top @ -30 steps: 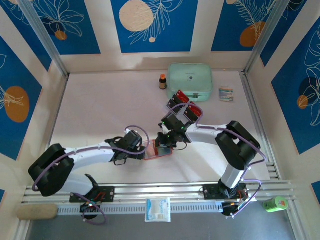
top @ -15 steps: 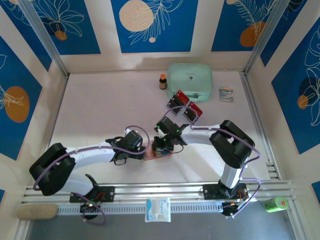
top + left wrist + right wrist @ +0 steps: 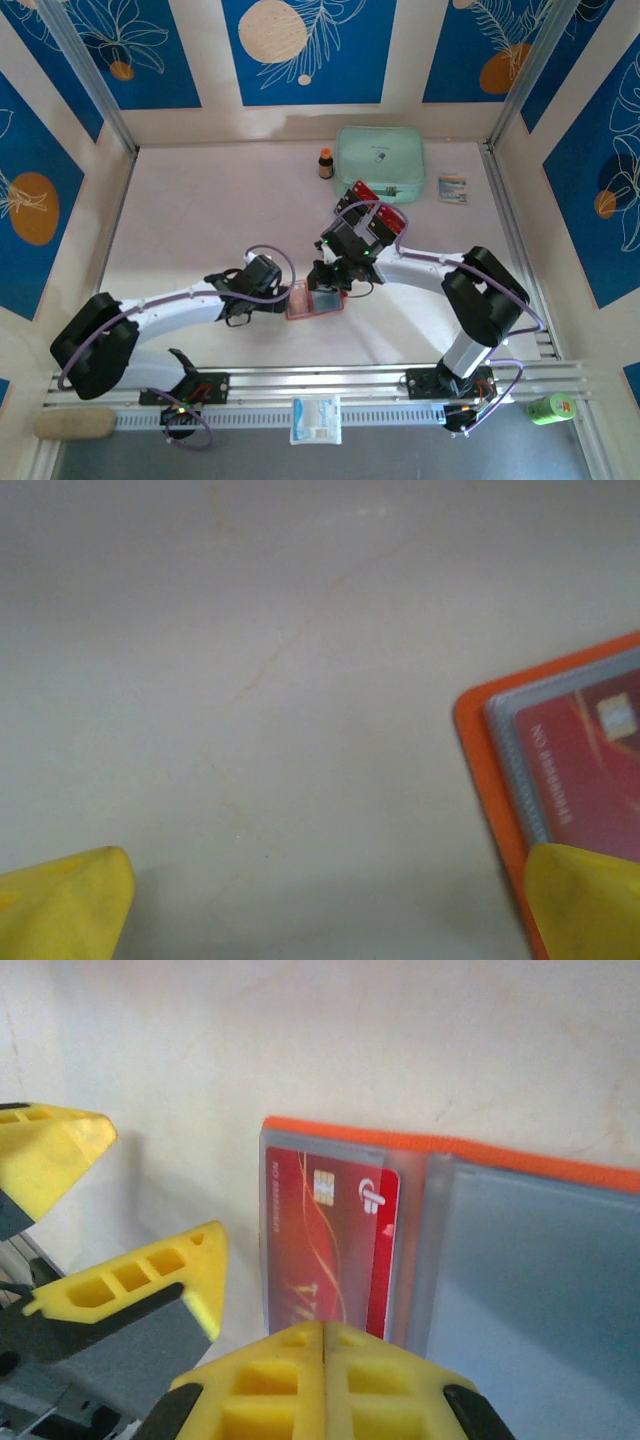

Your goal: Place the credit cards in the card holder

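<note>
The card holder point(image 3: 316, 301) lies open on the table, orange outside and grey-blue inside. A red credit card point(image 3: 326, 1240) sits in its clear left sleeve, near the orange edge point(image 3: 450, 1146). My right gripper point(image 3: 325, 1345) is shut, nothing between its fingers, tips low over that card's near end; from above it point(image 3: 326, 284) is at the holder's far edge. My left gripper point(image 3: 325, 900) is open, straddling bare table beside the holder's corner point(image 3: 478, 742); it point(image 3: 284, 297) sits at the holder's left. More red and black credit cards point(image 3: 372, 212) lie behind.
A clear tray point(image 3: 352, 207) holds the spare cards. Behind it are a mint-green pouch point(image 3: 380, 160), a small brown bottle point(image 3: 326, 163) and a small packet point(image 3: 452, 188). A white packet point(image 3: 316, 418) and a green object point(image 3: 552, 407) lie beyond the front rail.
The right arm dipped toward the holder and drew back a little, its elbow swinging right. The left arm shifted slightly. Both grippers kept their state.
</note>
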`<state>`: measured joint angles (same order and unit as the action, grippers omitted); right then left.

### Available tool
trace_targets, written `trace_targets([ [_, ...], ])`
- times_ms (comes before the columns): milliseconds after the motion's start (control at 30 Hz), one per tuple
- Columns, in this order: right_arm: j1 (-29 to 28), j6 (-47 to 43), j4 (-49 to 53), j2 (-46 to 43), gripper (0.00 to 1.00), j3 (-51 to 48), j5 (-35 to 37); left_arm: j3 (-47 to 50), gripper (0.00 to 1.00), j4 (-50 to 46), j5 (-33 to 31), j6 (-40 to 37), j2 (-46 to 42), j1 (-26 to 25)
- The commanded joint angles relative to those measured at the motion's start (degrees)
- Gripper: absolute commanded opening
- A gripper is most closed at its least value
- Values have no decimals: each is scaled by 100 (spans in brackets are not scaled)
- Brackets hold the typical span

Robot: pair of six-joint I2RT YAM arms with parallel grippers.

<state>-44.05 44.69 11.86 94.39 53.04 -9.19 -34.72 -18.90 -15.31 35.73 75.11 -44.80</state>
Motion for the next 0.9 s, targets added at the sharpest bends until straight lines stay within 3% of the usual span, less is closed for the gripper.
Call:
trace_targets([
  [0, 84, -216, 299, -7, 1, 77, -47, -194, 100, -264, -120, 184, -101, 147],
  [367, -33, -360, 300, 521, 1, 356, -118, -273, 100, -217, 28, 211, 577, 296],
  [867, -103, -329, 221, 948, 1, 509, -142, -158, 100, -97, 55, 127, 746, 304],
])
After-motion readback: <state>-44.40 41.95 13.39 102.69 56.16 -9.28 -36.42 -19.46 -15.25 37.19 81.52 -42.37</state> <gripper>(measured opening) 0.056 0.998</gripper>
